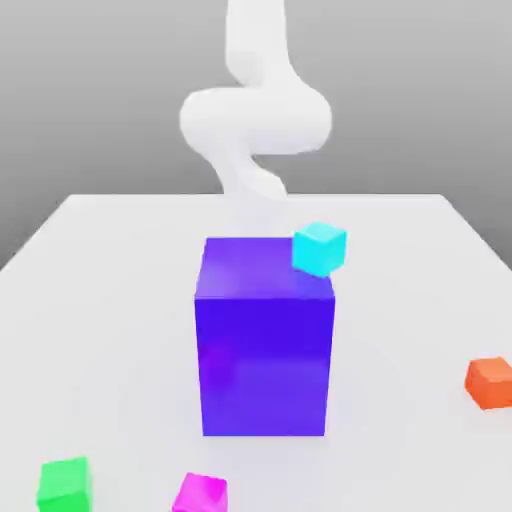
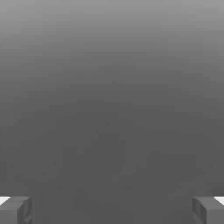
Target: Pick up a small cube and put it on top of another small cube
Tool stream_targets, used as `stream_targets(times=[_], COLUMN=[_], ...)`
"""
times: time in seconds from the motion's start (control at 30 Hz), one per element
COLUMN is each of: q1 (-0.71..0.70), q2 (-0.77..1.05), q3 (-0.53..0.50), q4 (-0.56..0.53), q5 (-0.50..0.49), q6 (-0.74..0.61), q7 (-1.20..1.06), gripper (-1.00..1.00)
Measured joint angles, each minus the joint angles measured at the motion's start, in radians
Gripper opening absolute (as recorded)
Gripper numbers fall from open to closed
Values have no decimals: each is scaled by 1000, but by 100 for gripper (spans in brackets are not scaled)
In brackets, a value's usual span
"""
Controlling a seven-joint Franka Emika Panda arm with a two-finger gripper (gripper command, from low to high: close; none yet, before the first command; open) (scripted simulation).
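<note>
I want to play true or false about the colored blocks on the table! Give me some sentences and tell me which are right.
1. A cyan cube sits at a top corner of the big blue-purple block. True.
2. The pink cube is stacked on the green cube. False: both lie on the table, apart, side by side.
3. The orange cube lies on the table toward the exterior view's right. True.
4. The pincer is squeezing the pink cube. False: its fingers stand wide apart with nothing between them.
5. The big block is red. False: it is blue-purple.
</note>
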Motion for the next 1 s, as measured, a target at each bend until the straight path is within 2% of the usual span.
stream_targets(times=[0.3, 0.53, 0.8, 1.0], q1=[191, 283, 303, 286], q2=[271, 484, 719, 867], q3=[-203, -308, -334, -323], q4=[-2, -2, -4, -12], q5=[166, 317, 456, 491], q6=[34, 55, 87, 136], q7=[-397, -717, -1058, -1268], gripper=[0, 0, 0, 0])
